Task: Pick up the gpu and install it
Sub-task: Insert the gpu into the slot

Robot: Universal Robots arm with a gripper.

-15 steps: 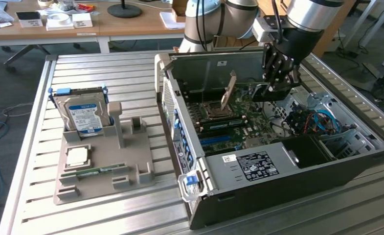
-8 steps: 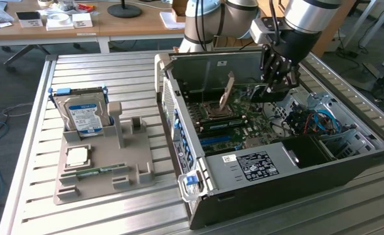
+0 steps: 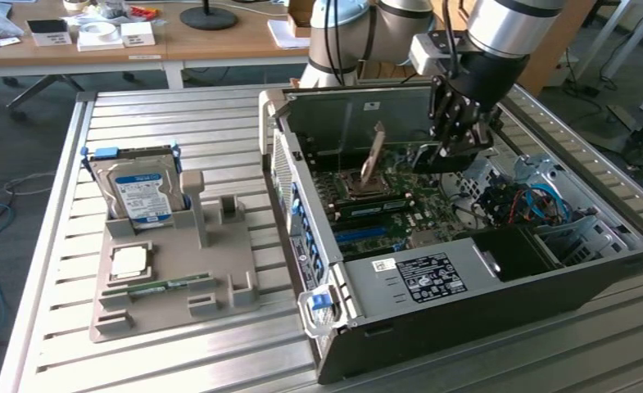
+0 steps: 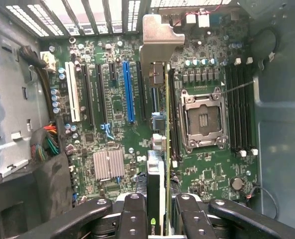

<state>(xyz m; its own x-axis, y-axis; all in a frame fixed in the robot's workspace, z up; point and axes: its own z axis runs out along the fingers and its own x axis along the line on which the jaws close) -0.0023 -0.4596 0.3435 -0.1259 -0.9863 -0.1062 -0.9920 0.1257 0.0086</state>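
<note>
Black tool point(image 4: 160, 219), partly closed, is clamping the gpu point(image 4: 157, 184) edge-on between its fingers. Held gpu is hanging inside the open computer case point(image 3: 464, 303), over the green motherboard point(image 4: 117, 99) between blue slot point(image 4: 128, 92) and processor socket point(image 4: 202, 119), silver bracket point(image 4: 160, 37) facing the case's slotted rear wall. Case is sitting on the slatted worktop point(image 3: 168, 360).
</note>
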